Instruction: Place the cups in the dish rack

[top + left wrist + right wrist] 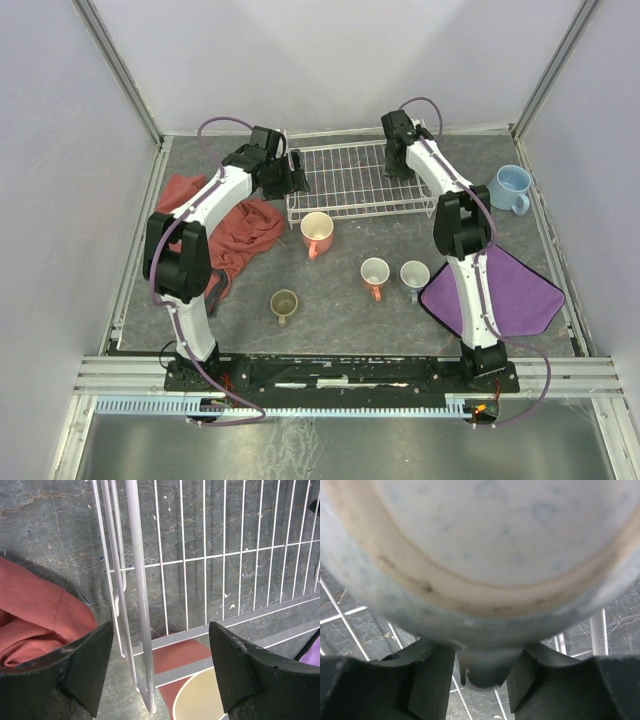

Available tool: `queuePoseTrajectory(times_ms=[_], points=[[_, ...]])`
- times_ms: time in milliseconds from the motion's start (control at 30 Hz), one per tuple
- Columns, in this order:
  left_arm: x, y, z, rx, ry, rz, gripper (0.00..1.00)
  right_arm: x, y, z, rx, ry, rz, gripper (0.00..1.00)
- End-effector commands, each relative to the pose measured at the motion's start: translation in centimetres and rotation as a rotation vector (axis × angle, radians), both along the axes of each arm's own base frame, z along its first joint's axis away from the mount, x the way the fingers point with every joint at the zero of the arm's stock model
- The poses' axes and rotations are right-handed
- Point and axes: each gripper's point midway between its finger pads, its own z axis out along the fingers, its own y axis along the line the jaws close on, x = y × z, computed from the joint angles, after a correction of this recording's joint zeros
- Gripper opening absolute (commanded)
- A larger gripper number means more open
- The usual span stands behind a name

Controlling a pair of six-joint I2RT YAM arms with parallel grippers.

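Nearest the arm bases, on the grey table (330,320), the olive-green mug (284,304) stands alone. A little farther, side by side, are the white-and-orange mug (375,272) and the grey-blue mug (414,274), which is just beside the one purple cloth (510,290). Beyond them the salmon-orange mug (317,233) sits just in front of the one dish rack (350,185), near the one red cloth (240,230). The light blue mug (511,187) stands apart at the right, level with the rack. That makes five mugs on the table, all outside the rack.

The sixth, the cream mug (485,540), is in the right gripper (482,680) over the rack's far right part. Its fingers (430,680) are about half open and opening around a small part of the mug, handle or rim I cannot tell, and rack wires show beneath. The left gripper (160,665) is spread wide and holds nothing. The rack's left rim wire runs between its fingers.
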Motion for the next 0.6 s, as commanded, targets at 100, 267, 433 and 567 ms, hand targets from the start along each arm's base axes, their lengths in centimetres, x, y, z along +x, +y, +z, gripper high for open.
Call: queuePoseTrajectory(times_ms=[100,267,433,567], points=[[1.2,-0.1,4.3,-0.008,-0.122,-0.037,0.85,-0.4,0.5,3.8,0.038,-0.076,0.013,0.55],[1.1,0.6,5.7,0.021,-0.147,-0.043,0.86,-1.4,0.6,5.7,0.057,-0.103,0.022,0.55],[0.2,1.6,7.1,0.062,-0.17,-0.053,0.86,-2.0,0.7,8.0,0.08,-0.132,0.035,0.55],[-0.9,2.4,7.6,0.097,-0.169,-0.066,0.86,-2.2,0.6,9.5,0.084,-0.155,0.043,0.55]])
